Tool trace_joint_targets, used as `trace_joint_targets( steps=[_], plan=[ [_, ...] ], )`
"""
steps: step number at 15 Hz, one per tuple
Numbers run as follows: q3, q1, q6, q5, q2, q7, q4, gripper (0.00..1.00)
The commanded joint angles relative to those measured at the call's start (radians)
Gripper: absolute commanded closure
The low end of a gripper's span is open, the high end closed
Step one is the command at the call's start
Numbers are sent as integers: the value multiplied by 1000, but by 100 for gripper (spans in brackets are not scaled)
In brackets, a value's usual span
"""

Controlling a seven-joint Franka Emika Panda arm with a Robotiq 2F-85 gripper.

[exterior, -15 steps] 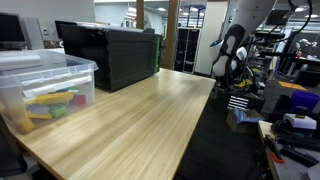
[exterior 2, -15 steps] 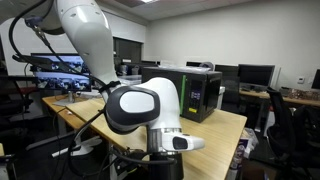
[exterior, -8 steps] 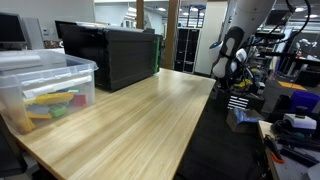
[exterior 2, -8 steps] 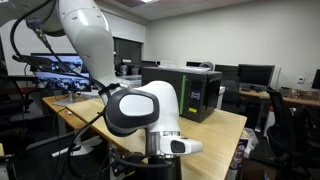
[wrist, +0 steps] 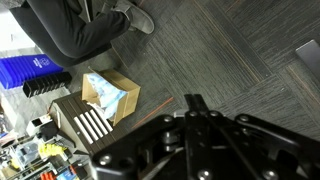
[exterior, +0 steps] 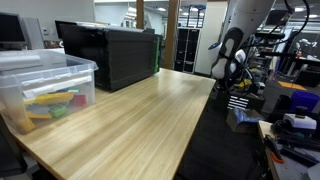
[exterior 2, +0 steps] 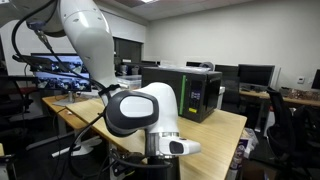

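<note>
Since arm hangs past edge of wooden table [exterior: 130,120], gripper [wrist: 196,100] faces carpet [wrist: 240,50], jaws pressed together, empty. Open cardboard box [wrist: 112,98] on floor beside table, nearest gripper. Clear bin [exterior: 45,85] on table, well apart.

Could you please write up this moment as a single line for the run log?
hand: shut, empty | over: carpet floor beside table | nearest: open cardboard box | on table: clear bin, black box

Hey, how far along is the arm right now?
Done: nothing that shows. In hand: the end effector is shut and empty, off the table's edge, above carpet and a cardboard box. Left: everything; the plastic bin and black case on the table sit untouched.
</note>
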Motion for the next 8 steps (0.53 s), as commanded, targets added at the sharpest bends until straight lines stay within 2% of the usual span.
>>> trace_joint_targets(
  steps=[1, 8],
  plan=[
    [2, 4, -5, -13, 10, 35, 1, 98],
    [21, -13, -4, -1, 31, 53, 25, 98]
  ],
)
